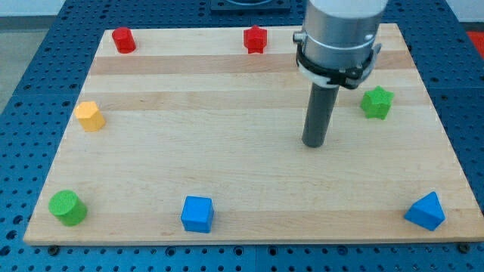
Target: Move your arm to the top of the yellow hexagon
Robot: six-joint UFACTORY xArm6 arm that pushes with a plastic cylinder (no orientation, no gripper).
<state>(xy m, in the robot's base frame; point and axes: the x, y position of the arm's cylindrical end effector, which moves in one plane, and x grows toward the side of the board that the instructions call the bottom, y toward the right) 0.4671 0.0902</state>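
A: Where are we standing?
B: My tip [314, 143] is hovering right of centre; no claw here. The yellow hexagon [90, 116] is sitting near the board's left edge.
A: So we're only starting: sliding left, above it.

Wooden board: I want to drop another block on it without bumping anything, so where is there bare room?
The widest bare patch is the middle of the wooden board, bordered by the yellow hexagon on the view's left, the blue cube below and my tip on the right. Another lies between the tip and the blue prism. Tightest: between the tip and the green star.
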